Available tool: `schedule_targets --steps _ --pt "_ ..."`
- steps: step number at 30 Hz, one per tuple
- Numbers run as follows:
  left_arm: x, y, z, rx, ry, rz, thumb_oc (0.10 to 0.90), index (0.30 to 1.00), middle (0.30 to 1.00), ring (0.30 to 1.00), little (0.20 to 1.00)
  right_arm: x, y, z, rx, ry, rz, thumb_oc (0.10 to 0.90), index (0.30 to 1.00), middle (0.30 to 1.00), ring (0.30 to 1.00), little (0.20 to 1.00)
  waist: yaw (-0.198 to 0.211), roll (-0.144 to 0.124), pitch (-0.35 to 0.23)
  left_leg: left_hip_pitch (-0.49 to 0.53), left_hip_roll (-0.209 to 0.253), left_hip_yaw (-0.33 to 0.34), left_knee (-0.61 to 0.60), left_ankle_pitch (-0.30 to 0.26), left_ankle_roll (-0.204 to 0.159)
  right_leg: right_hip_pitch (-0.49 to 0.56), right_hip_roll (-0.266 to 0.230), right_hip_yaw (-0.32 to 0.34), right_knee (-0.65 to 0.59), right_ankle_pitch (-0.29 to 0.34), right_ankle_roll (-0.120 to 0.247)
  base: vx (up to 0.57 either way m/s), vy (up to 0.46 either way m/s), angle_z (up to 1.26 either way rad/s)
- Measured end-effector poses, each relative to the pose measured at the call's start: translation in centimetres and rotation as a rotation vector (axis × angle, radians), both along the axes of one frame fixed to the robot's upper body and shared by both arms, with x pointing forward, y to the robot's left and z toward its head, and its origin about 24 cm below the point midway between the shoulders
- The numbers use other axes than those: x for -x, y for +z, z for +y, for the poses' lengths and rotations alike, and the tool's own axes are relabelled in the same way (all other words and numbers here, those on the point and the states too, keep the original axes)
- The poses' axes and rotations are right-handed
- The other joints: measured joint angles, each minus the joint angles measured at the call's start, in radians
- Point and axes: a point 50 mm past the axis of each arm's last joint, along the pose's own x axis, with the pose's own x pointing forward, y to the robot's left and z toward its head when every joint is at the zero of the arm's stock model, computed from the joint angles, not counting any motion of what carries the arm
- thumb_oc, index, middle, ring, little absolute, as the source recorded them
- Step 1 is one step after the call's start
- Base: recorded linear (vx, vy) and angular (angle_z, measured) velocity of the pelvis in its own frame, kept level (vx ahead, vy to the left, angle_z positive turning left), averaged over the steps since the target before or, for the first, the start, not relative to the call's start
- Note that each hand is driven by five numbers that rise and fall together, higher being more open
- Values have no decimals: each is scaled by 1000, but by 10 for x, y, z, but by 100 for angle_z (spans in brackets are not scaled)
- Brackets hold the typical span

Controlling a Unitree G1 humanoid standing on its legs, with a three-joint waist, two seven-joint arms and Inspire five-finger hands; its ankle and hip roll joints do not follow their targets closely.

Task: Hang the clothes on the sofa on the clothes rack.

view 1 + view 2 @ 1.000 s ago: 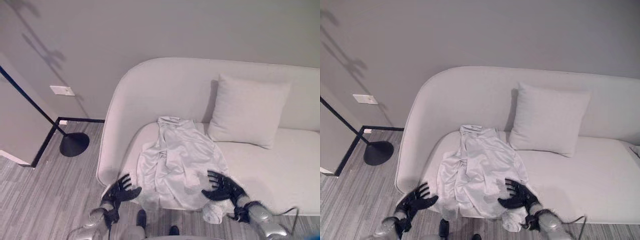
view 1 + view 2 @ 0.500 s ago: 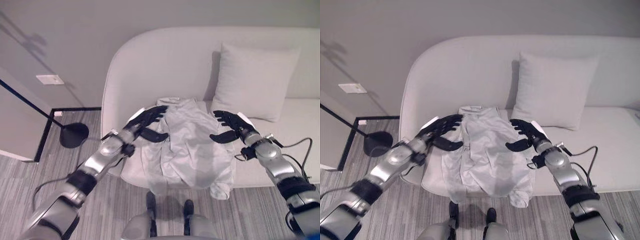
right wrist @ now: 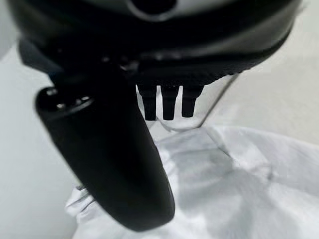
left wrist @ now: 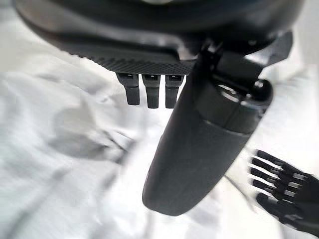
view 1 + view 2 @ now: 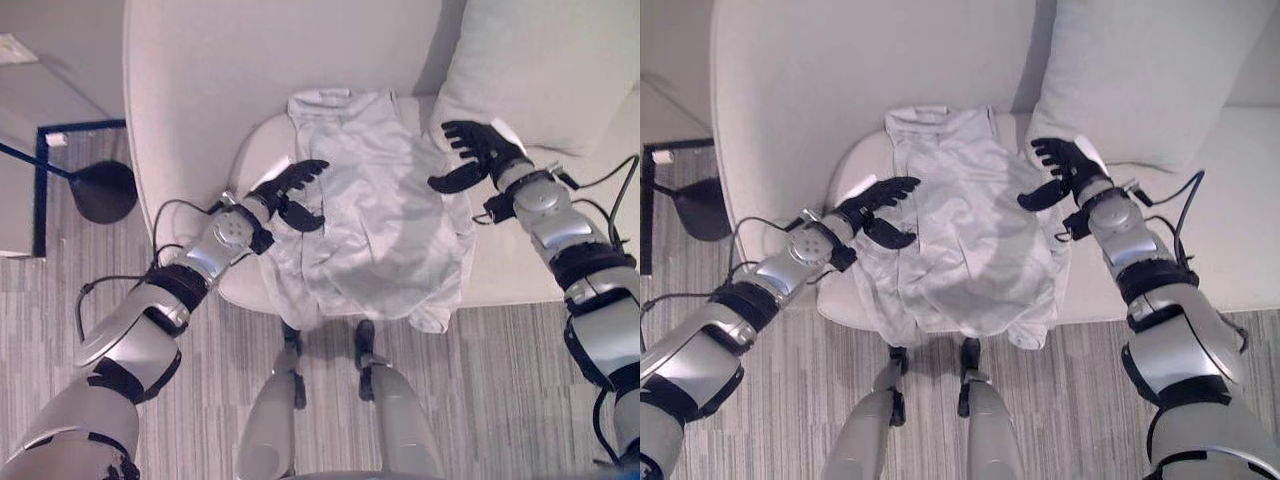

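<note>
Here the white garment (image 5: 370,205) lies between the left robot hand (image 5: 290,190) and right robot hand (image 5: 470,155).

A pale, crumpled satin shirt (image 5: 370,205) lies mid-frame on the cream upholstered sofa (image 5: 200,80), its hem hanging over the seat's front edge. A cream square cushion (image 5: 545,60) leans at upper right. A black round lamp base (image 5: 98,190) stands on the striped grey floor (image 5: 60,300) at left.

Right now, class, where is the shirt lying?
In the eye views, the shirt lies spread on the sofa seat, left of the cushion, hem hanging over the front edge, between the open left hand and right hand.
</note>
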Motion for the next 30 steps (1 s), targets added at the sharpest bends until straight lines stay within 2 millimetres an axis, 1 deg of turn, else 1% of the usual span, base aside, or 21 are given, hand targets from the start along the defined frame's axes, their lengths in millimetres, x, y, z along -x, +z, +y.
schedule_targets --steps 2,3,4,6,9,12,15,18,22,23,24,25,26,27,30 --pt "-5 15 14 -23 67 -42 800 900 900 900 900 -2 15 6 -20 18 -48 800 900 900 900 900 -7 -9 19 -29 -2 0 -1 6 2 -34 -2 1 11 0 0 0 0 0" --pt "-5 20 18 -50 80 -63 800 900 900 900 900 -2 17 8 -22 24 -55 800 900 900 900 900 -6 -10 20 -44 -3 0 -1 8 4 -51 -3 2 14 0 -1 0 0 0" --pt "-6 22 20 -55 85 -69 800 900 900 900 900 -3 17 10 -16 26 -56 800 900 900 900 900 -6 -11 20 -51 -4 0 -1 8 4 -58 -4 2 16 0 -1 0 0 0" --pt "-9 33 24 -68 111 -96 800 900 900 900 900 -4 21 15 12 39 -63 800 900 900 900 900 -6 -13 23 -72 -6 -1 -1 10 6 -81 -6 3 21 0 -1 -6 16 2" --pt "-12 59 29 -113 143 -167 800 900 900 900 900 -5 33 23 41 56 -94 800 900 900 900 900 -9 -17 25 -118 -9 -1 -1 16 8 -137 -11 7 43 -1 -1 -1 13 1" --pt "-12 82 34 -126 164 -238 800 900 900 900 900 -7 44 35 17 89 -125 800 900 900 900 900 -21 -23 28 -160 -13 0 0 25 11 -186 -15 11 56 -1 -1 0 0 0" --pt "-13 90 32 -122 161 -261 800 900 900 900 900 -8 39 44 38 118 -114 800 900 900 900 900 -29 -26 30 -175 -16 -1 0 27 13 -204 -18 12 63 -1 -1 0 0 0" --pt "-13 91 32 -129 168 -273 800 900 900 900 900 -8 37 47 47 125 -111 800 900 900 900 900 -34 -26 30 -185 -20 2 0 29 16 -219 -21 18 69 -1 -1 1 4 -1" --pt "-13 89 30 -146 164 -272 800 900 900 900 900 -11 30 43 48 94 -89 800 900 900 900 900 -35 -33 34 -190 -22 6 0 30 17 -233 -23 25 82 -1 -1 3 2 -1" --pt "-13 90 30 -144 167 -281 800 900 900 900 900 -12 28 37 44 69 -81 800 900 900 900 900 -38 -34 33 -202 -24 6 1 32 18 -249 -25 27 90 -2 -2 0 0 0" --pt "-13 92 29 -141 168 -290 618 627 627 627 627 -12 30 37 39 63 -95 728 792 792 792 792 -38 -34 33 -219 -24 6 1 36 17 -265 -25 27 92 -2 -2 0 0 0" --pt "-13 93 30 -139 173 -296 400 300 300 300 300 -12 35 38 31 61 -119 538 507 507 507 507 -43 -34 34 -233 -25 6 1 40 17 -283 -27 28 101 -2 -2 0 0 0" --pt "-12 94 31 -134 182 -310 400 300 300 300 300 -12 39 37 24 54 -132 441 361 361 361 361 -48 -38 36 -239 -27 6 1 43 17 -291 -28 29 106 -2 -2 0 0 0" --pt "-12 96 32 -119 197 -327 400 300 300 300 300 -12 40 38 22 58 -138 400 300 300 300 300 -49 -42 38 -240 -27 7 1 45 18 -294 -28 31 106 -1 -2 0 0 0" --pt "-11 99 35 -97 205 -337 400 300 300 300 300 -12 40 38 12 51 -136 400 300 300 300 300 -53 -43 38 -238 -30 7 1 45 18 -292 -30 34 108 -1 -2 0 0 0"
